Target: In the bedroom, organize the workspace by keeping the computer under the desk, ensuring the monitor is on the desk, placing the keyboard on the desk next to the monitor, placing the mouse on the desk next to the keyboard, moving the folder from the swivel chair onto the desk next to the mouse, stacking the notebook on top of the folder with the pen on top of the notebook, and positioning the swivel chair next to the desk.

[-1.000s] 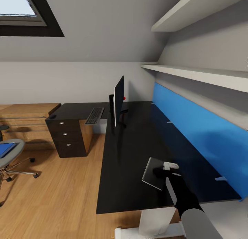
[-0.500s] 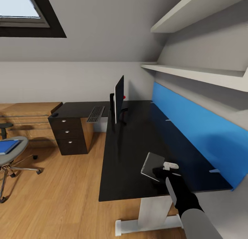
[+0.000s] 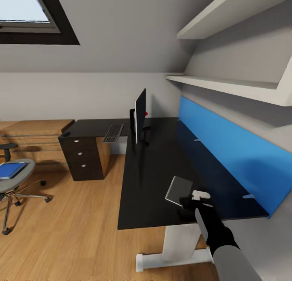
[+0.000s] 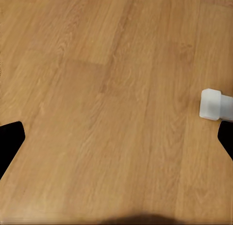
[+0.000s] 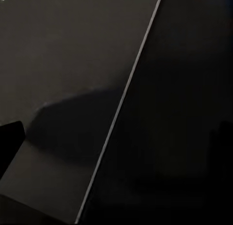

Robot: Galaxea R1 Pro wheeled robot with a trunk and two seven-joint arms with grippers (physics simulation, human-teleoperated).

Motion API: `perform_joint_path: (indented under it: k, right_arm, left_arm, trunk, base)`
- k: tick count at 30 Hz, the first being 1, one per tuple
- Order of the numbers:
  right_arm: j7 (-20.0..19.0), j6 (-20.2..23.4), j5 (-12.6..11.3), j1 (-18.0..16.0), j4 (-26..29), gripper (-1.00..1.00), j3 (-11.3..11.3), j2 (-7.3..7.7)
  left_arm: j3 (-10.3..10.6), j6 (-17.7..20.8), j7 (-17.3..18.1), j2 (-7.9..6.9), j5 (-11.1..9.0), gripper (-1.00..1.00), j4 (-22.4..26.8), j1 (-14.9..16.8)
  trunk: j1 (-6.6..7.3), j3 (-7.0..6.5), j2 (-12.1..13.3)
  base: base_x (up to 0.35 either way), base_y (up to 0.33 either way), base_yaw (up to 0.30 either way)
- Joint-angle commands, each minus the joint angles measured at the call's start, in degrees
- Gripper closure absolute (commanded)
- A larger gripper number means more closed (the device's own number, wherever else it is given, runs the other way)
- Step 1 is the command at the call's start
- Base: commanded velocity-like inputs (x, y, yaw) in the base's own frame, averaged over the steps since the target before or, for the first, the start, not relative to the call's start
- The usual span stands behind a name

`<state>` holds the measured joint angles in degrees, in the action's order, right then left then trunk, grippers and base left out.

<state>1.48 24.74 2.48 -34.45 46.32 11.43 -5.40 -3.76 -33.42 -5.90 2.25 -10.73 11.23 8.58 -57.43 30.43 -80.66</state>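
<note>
Here, from the head, your right end effector [image 3: 190, 201] is open over the notebook on the table [image 3: 154, 171]; the folder [image 3: 11, 170] lies well apart on the swivel chair [image 3: 18, 179]. Left wrist: your left end effector [image 4: 116, 137] gapes over floor [image 4: 97, 89].

right arm [image 3: 221, 240]: grey rounded forearm shell, lower right of head frame | wrist: black tapered casing with pale grey stripe | gripper end [image 3: 197, 196]: small white block on black
</note>
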Motion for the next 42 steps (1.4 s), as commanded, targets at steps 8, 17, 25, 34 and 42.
perform_joint_path:
  k: [8,17,25,34,42]
  right_arm:
    - [0.02,0.3,0.42,0.0,-1.58,-1.0,0.17,-0.05]
    - [0.01,0.26,0.42,0.0,-1.58,-1.0,0.17,-0.05]
    - [0.04,0.07,0.31,0.0,-1.54,-1.0,0.22,-0.05]
    - [0.09,-0.07,0.18,0.0,-0.86,-1.0,0.25,-0.05]
    - [0.15,0.19,0.16,0.49,5.54,-1.0,0.33,-0.05]
  left_arm:
    - [-0.37,-0.15,0.0,0.04,0.18,-1.0,0.0,0.03]
    - [-0.37,-0.15,0.01,0.04,0.17,-1.0,0.03,0.02]
    - [-0.37,-0.15,0.01,0.04,0.18,-1.0,0.02,0.03]
    - [-0.37,-0.15,0.01,0.04,0.18,-1.0,-0.02,0.03]
    - [-0.32,-0.15,0.01,0.08,0.18,-1.0,-0.05,0.03]
  trunk:
    - [0.01,0.07,-0.03]
    - [0.01,0.07,-0.03]
    - [0.01,0.07,-0.03]
    - [0.01,0.07,-0.03]
    - [0.01,0.07,-0.03]
  base:
    - [-0.05,0.0,0.0]
    - [-0.008,0.0,0.0]
    - [-0.001,0.0,0.0]
    - [0.0,0.0,0.0]
    - [0.0,0.0,0.0]
